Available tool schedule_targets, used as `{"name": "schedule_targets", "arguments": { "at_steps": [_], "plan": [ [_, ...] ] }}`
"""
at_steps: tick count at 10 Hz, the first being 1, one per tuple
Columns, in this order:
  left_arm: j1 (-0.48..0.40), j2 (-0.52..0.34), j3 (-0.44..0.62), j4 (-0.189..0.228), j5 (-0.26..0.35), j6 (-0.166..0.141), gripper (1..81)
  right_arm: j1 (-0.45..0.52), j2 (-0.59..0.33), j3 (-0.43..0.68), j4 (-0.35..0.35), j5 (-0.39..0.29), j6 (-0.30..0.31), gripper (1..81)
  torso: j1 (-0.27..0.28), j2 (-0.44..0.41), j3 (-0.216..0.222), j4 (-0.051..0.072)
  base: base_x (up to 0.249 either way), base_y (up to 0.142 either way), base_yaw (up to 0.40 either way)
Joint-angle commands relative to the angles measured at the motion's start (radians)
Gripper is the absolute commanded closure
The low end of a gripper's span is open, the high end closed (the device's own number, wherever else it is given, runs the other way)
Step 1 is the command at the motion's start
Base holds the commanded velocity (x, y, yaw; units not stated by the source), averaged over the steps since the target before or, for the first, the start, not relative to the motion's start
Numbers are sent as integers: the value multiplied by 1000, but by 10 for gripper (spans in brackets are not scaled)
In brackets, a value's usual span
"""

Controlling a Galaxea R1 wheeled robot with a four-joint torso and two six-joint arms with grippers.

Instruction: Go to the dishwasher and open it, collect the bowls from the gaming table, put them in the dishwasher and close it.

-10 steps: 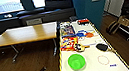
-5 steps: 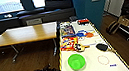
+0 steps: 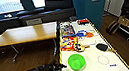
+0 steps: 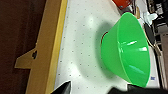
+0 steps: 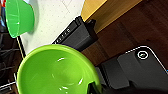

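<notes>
- I see a green bowl (image 3: 76, 61) standing on the white surface (image 3: 96, 68), near the edge closest to me and a bit toward its left side.
- My left arm reaches in from the left. Its gripper (image 3: 58, 66) reaches over the left edge of the surface, at about the same height as the bowl.
- So the bowl lies straight ahead of the left jaws, just inside the yellow rim (image 4: 53, 50) of the surface. They are near it but not touching.
- From the left wrist I see the bowl (image 4: 126, 50) from the side, open end up on the surface. The bowl is round, so it has no long side. I think its rim is the part to take.
- The left jaws are spread. Two dark tips show at the edge of the left wrist view with a wide gap between them.
- The right wrist looks down into a second green bowl (image 5: 55, 72), very close and large. A dark part of the gripper sits on its rim, so I judge the right jaws are grasping it.
- That view also has the first bowl (image 5: 18, 17) on the surface, farther off.
- My guess: the left arm is the nearer one and the free one.
</notes>
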Motion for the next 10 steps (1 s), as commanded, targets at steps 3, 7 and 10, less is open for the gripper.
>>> {"name": "schedule_targets", "arguments": {
  "at_steps": [3, 7, 10],
  "plan": [
    [-208, 110, -87, -13, 92, -9, 10, 63, -54, 18, -2, -56, -3, 811, 0, 0, 0, 0, 0, 0, 0],
    [-200, 198, -201, -13, 90, -94, 10, 61, -45, 15, -2, -56, -3, 811, 0, 0, 0, 0, 0, 0, 0],
    [-179, 203, -212, -11, 84, -101, 10, 63, -38, 15, -2, -56, -3, 811, 0, 0, 0, 0, 0, 0, 0]
  ]
}}
